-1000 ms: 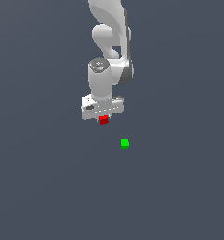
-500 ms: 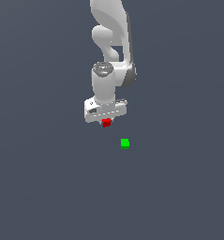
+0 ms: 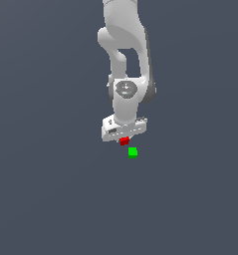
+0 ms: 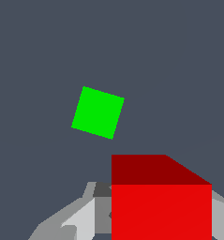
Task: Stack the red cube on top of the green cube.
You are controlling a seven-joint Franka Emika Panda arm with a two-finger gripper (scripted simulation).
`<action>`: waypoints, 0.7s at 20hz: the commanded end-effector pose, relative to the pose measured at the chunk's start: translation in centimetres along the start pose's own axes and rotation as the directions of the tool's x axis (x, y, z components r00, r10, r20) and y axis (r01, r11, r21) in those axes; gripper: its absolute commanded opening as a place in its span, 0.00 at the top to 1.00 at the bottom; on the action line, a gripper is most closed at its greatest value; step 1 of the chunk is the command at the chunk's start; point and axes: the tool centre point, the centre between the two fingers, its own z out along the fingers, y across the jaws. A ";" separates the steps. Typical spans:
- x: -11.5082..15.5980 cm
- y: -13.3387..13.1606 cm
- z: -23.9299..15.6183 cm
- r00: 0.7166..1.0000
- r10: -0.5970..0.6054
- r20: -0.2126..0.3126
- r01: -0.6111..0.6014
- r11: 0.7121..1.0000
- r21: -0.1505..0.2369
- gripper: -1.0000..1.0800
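Note:
The red cube [image 3: 124,141] hangs under the white hand, with my gripper [image 3: 124,141] shut on it. In the wrist view the red cube [image 4: 161,201] fills the lower part, held between grey fingers [image 4: 78,218]. The green cube [image 3: 133,152] lies on the dark floor, just to the exterior view's right of the red cube and slightly lower in the picture. The green cube [image 4: 98,112] shows whole in the wrist view, apart from the red one and not under it.
A plain dark grey floor [image 3: 51,199] spreads all around. The white arm [image 3: 125,50] rises above the hand.
The arm has carried the red cube toward the exterior view's right and down toward the green cube; the gap between the two cubes has shrunk. The green cube has not moved.

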 end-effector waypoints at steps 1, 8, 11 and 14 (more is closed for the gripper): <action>1.6 -1.1 0.7 1.000 0.000 -0.001 0.000 1.000 0.000 1.00; 4.3 -2.8 2.0 1.000 0.001 -0.001 -0.001 1.000 -0.001 1.00; 4.9 -3.1 2.3 1.000 0.001 -0.001 -0.001 1.000 -0.001 1.00; 5.2 -3.3 2.4 1.000 0.001 -0.001 -0.001 1.000 -0.001 1.00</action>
